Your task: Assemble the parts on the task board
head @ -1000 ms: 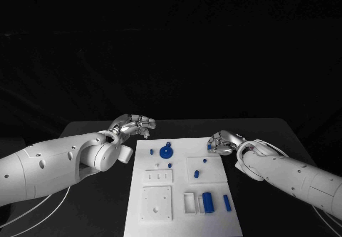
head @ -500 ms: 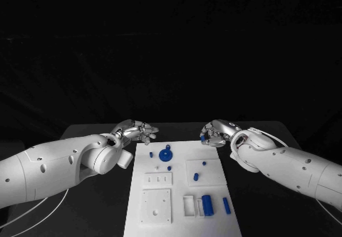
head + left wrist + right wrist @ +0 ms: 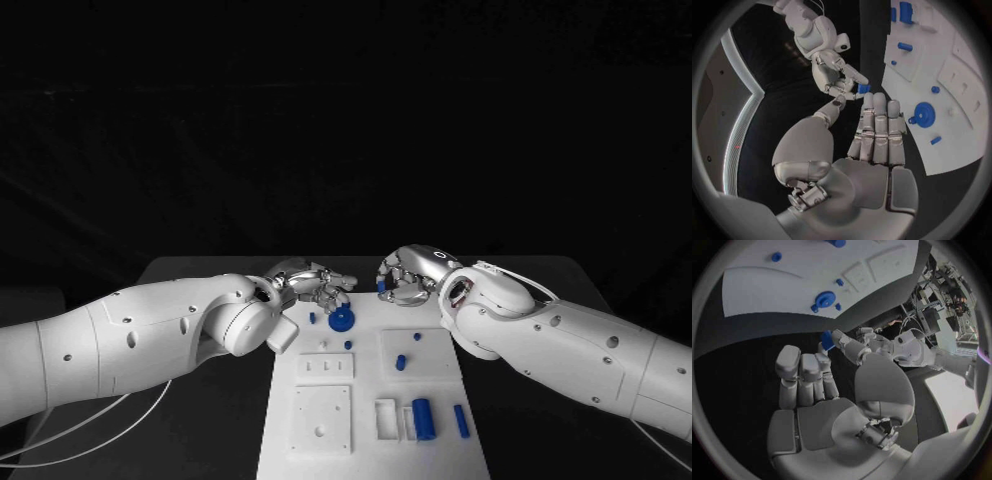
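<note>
Right hand (image 3: 408, 278) pinches a small blue part (image 3: 826, 339); left hand (image 3: 310, 285) just beside it, fingers apart and empty, above the blue gear (image 3: 342, 321).

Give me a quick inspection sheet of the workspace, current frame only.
Surface: black table, matte.
Job's things: white task board lies mid-table; blue gear sits at its far end, blue pegs stand in the square block, blue cylinder and blue bar lie near the front edge.
Clutter: nothing seen.
Hands: right hand pinches a small blue part at its fingertips, above the board's far edge; left hand holds nothing, fingers extended, close to the right hand.
Cables: pale cables hang under the left arm.
Surroundings: dark backdrop.
</note>
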Robot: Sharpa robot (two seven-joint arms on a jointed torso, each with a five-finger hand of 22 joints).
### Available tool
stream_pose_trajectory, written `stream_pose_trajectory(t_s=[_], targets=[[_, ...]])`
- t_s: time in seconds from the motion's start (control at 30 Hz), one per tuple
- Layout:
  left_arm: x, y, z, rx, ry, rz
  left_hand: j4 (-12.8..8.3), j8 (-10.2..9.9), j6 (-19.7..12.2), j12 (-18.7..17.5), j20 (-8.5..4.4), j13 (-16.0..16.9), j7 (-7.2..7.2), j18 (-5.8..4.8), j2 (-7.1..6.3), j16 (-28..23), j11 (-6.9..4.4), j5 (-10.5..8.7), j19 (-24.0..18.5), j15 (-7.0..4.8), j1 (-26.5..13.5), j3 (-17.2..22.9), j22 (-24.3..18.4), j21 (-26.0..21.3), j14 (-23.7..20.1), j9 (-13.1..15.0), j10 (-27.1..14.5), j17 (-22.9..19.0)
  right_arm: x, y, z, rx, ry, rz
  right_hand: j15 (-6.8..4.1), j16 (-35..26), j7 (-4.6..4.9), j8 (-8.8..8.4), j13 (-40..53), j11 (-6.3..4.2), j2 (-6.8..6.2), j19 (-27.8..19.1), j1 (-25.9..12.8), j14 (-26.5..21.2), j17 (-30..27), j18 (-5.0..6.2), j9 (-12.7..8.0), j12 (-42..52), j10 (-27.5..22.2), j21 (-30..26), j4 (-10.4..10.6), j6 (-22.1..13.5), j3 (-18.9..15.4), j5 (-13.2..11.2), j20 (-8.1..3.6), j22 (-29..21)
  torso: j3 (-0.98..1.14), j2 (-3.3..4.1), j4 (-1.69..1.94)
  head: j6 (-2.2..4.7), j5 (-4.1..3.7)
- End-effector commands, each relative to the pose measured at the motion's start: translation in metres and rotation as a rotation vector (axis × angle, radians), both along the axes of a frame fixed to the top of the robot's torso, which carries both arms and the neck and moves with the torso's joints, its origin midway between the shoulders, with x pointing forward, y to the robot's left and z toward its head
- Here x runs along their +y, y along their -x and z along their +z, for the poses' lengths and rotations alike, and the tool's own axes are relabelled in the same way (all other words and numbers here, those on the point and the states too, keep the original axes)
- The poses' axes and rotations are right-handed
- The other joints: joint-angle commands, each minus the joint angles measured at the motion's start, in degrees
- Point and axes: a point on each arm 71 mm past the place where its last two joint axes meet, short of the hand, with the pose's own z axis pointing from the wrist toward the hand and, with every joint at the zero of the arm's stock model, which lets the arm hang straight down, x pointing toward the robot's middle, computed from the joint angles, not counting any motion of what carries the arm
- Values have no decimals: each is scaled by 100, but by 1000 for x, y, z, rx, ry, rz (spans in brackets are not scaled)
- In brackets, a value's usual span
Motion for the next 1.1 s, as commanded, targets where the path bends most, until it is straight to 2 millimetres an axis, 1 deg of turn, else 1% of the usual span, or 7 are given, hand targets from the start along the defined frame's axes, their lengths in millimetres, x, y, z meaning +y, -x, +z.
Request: stream_pose_trajectory(t_s=[0.03,0.1,0.17,0.3,0.47,0.8,1.1], targets=[[-7,4,-6,48,-33,-13,81,2,57,61,-8,63,-11,-33,-43,13,-23,-41,-21,7,-43,-8,15,-5,-19,11,18,17,9,2,-1,-7,31,1,-45,-20,112,6,6,-11,-41,17,-28,14,9,657,183,0,20,35,27,248,2,-10,-6,63,-17,-64,8,-43,53],[-9,4,-7,48,-41,-23,128,18,96,79,-7,91,-27,-28,-49,17,-28,-42,-25,8,-76,-13,18,-2,-26,20,7,21,15,5,-1,-10,31,15,-45,-20,112,6,6,-11,-42,18,-28,14,9,657,183,-1,21,34,27,248,4,-7,-7,63,-21,-74,20,-63,62],[-10,5,-8,53,-49,-28,166,29,128,95,-5,116,-41,-23,-51,21,-31,-43,-30,8,-96,-12,20,0,-31,27,-4,25,21,8,-1,-11,30,29,-45,-21,111,5,6,-12,-42,19,-25,15,9,657,183,-1,21,34,27,248,7,-4,-7,62,-17,-82,26,-78,63],[-11,6,-9,53,-69,-37,248,52,193,134,-4,165,-68,-17,-56,29,-46,-45,-35,8,-148,-20,24,4,-34,41,0,31,28,12,-2,-10,33,50,-46,-22,111,4,7,-12,-43,20,-23,15,10,657,184,-2,21,33,26,248,10,1,-8,61,-9,-91,14,-94,64],[-11,6,-9,52,-70,-31,366,52,225,167,-5,217,-81,-9,-73,37,-56,-46,-37,5,-215,-21,25,7,-34,45,-11,36,33,17,-4,-3,40,71,-46,-22,111,4,7,-12,-44,21,-21,15,10,657,185,-3,22,33,26,248,12,5,-9,61,-11,-81,9,-96,71],[-11,5,-11,54,-73,-32,404,35,215,181,-9,249,-78,0,-54,41,-56,-43,-39,1,-195,-5,27,11,-36,41,-33,39,35,19,-7,15,51,98,-48,-26,111,-1,9,-13,-54,22,-16,14,9,657,187,-6,21,30,23,243,19,24,-12,59,-21,-80,18,-114,69],[-14,7,-12,58,-74,-50,383,30,219,191,-9,271,-78,1,-53,44,-55,-43,-42,1,-150,-7,32,17,-38,42,-46,42,39,21,-7,12,44,106,-48,-28,110,-2,10,-13,-57,24,-9,14,10,657,189,-7,22,29,18,244,24,31,-15,58,-20,-78,20,-118,71]])
